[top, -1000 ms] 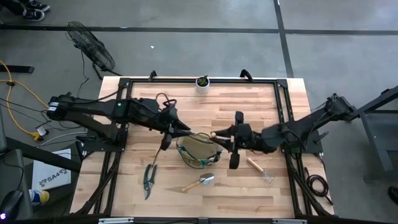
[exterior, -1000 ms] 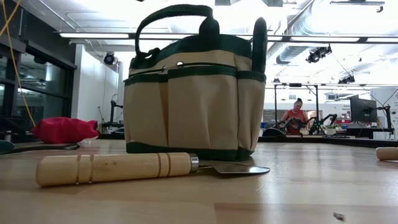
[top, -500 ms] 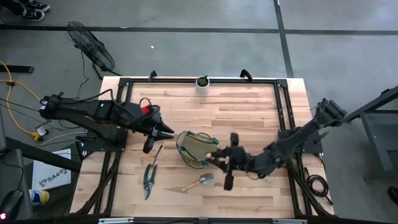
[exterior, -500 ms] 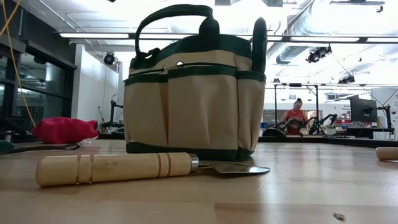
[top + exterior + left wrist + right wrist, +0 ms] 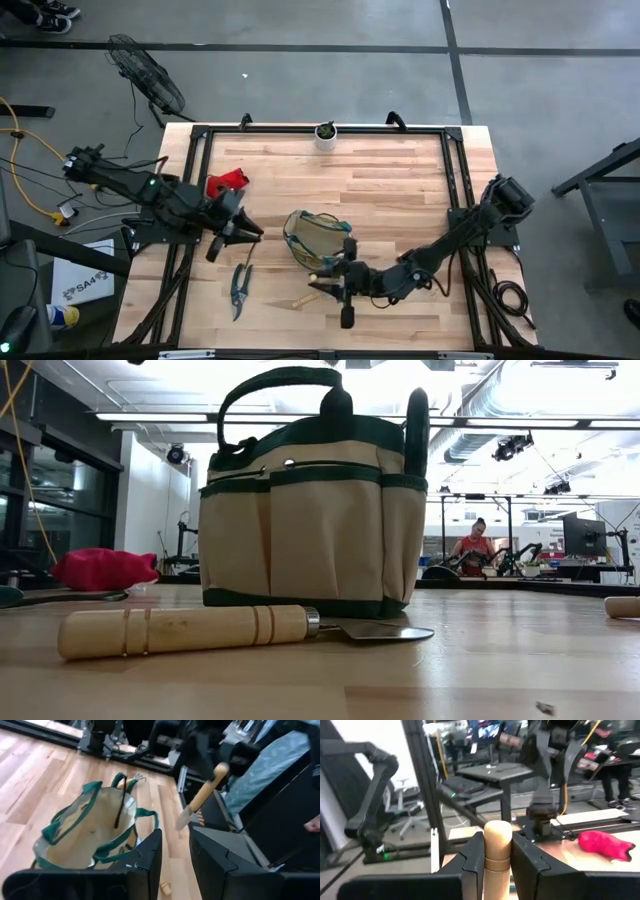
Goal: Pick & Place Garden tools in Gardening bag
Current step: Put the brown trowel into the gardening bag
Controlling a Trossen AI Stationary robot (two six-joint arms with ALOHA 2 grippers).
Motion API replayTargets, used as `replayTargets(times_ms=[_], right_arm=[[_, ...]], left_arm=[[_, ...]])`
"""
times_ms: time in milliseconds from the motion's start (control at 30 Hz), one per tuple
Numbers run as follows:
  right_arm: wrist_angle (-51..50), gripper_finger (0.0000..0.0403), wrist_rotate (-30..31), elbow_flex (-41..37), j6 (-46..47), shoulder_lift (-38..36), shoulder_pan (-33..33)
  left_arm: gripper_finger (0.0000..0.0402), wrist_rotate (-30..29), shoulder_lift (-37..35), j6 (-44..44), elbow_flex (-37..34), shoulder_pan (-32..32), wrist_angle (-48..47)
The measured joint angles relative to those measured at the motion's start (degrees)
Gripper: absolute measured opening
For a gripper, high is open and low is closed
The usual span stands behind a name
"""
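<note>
The tan gardening bag (image 5: 315, 240) with green trim stands upright mid-table; it also shows in the low view (image 5: 310, 510) and the left wrist view (image 5: 90, 825). My right gripper (image 5: 325, 277) hangs at the bag's near side, shut on a wooden-handled tool (image 5: 202, 795). My left gripper (image 5: 240, 231) is open and empty to the bag's left. A wooden-handled trowel (image 5: 200, 630) lies flat in front of the bag. The pruning shears (image 5: 240, 285) and the red item (image 5: 228, 185) lie at the left. My right gripper pinches the tool's wooden handle (image 5: 497, 840) between its two fingers, close to the handle's rounded free end. The fingers come about level and lie across the handle. The tool hangs tilted, handle end up and metal blade (image 5: 184, 820) down, clear of the table.
A white pot with a plant (image 5: 326, 131) stands at the far edge. Another wooden handle (image 5: 622, 607) lies at the right, under my right arm in the high view. A thin dark thing (image 5: 120, 807) stands inside the bag. A person (image 5: 476, 545) sits far behind the table.
My right gripper has swung from the bag's right side toward the near edge and the left, and now hangs at the bag's near side. My left gripper has drawn back from the bag toward the left edge, uncovering the red item. The bag and the trowel have stayed put.
</note>
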Motion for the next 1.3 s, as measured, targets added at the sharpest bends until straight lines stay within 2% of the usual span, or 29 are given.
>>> replayTargets(times_ms=[100, 267, 433, 600, 867, 1300], right_arm=[[0.17, 0.0057, -2.61, 0.00, 0.08, 0.88, -1.51], [-1.70, 0.0057, -3.60, 0.00, -3.81, 0.98, -4.86], [-2.78, 0.0057, -9.48, 0.00, -6.33, 0.68, -8.33], [-5.70, 0.0057, -11.37, 0.00, -7.80, 0.69, -10.19], [-10.39, 0.0057, -11.39, 0.00, -9.21, 0.69, -10.96], [-17.93, 0.0057, -10.41, 0.00, -5.49, 0.67, -10.96]], left_arm=[[0.0097, -1.87, -1.26, -1.09, -0.83, -2.04, 0.22], [0.0097, -3.56, -1.75, -2.60, -1.04, -4.39, 0.27], [0.0097, -5.01, -1.72, -4.13, -1.04, -5.45, 0.27], [0.0097, -5.77, -1.72, -4.79, -1.04, -5.42, 0.27], [0.0097, -8.49, -1.70, -5.65, -1.05, -5.40, 0.27], [0.0097, -11.67, -1.70, -6.20, -1.06, -5.40, 0.31]])
